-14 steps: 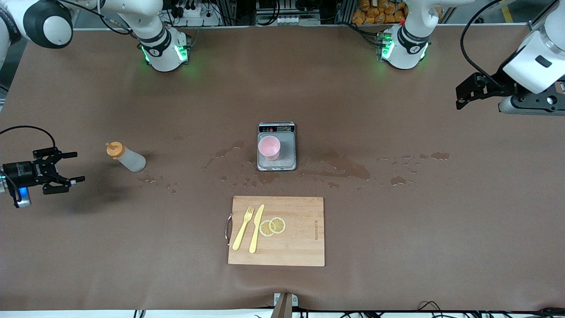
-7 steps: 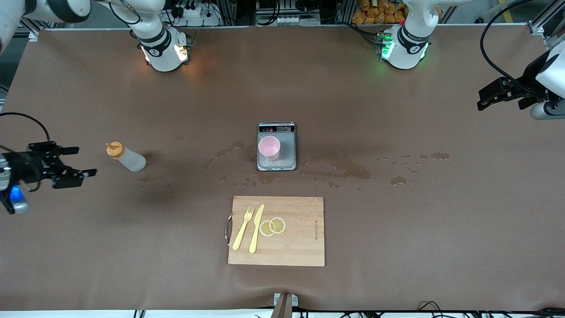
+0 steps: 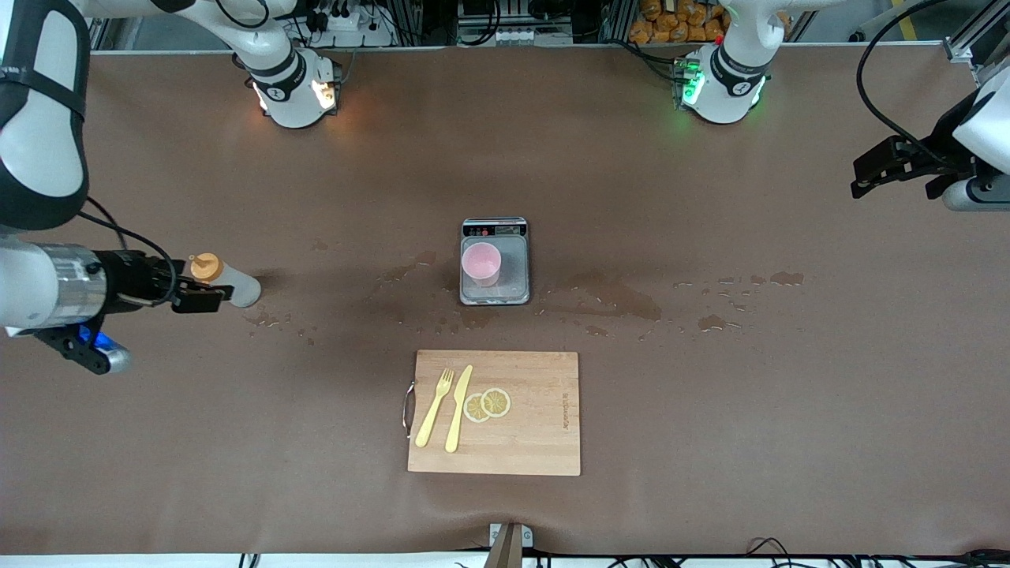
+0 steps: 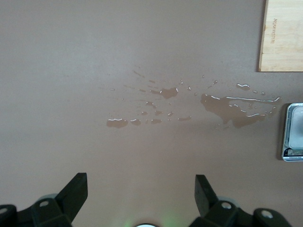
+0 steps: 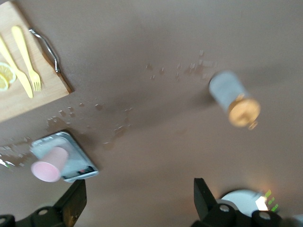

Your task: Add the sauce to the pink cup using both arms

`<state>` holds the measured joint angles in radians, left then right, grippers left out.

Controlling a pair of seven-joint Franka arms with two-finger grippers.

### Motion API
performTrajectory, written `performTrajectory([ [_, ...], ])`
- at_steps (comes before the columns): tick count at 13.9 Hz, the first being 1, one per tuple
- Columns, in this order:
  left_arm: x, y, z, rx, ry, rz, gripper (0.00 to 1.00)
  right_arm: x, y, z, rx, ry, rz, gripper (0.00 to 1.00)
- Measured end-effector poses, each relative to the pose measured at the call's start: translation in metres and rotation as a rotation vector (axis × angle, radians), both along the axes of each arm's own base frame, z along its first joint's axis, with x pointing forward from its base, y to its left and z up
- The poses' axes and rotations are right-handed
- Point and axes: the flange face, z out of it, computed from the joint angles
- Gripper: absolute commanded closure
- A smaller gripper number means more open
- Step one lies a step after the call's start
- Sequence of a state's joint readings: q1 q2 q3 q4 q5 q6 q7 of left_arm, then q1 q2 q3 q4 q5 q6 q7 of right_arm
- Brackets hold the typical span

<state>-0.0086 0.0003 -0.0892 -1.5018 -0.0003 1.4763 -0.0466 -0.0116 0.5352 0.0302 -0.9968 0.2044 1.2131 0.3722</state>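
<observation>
Sauce bottle (image 3: 229, 282) stands upright near the table's (image 3: 710, 410) edge at the right arm's end, not gripped; right gripper (image 3: 207, 298) is up over the table just beside it, fingers spread, holding nothing. Pink cup (image 3: 481, 264) sits on the scale (image 3: 513, 272) mid-table, with the cutting board (image 3: 536, 442) nearer the front edge. Left gripper (image 3: 868, 168) waits released over the left arm's end.

White arms (image 3: 43, 118), black bands, black cables
</observation>
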Motion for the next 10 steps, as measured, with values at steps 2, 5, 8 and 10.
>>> performTrajectory([
  [2,0.001,-0.002,0.001,-0.001,-0.01,-0.01,0.0,-0.012,-0.037,0.025,0.004,-0.057,0.067,0.0],
  [5,0.001,-0.002,0.002,-0.002,-0.015,-0.012,0.0,-0.041,-0.046,0.049,-0.039,-0.171,0.147,0.0],
  [8,0.001,-0.003,0.002,-0.002,-0.017,-0.013,0.0,-0.088,-0.017,0.04,-0.079,-0.27,0.223,0.0],
  [10,0.001,-0.003,0.002,-0.002,-0.017,-0.014,0.0,-0.114,0.003,0.029,-0.127,-0.291,0.277,0.0],
])
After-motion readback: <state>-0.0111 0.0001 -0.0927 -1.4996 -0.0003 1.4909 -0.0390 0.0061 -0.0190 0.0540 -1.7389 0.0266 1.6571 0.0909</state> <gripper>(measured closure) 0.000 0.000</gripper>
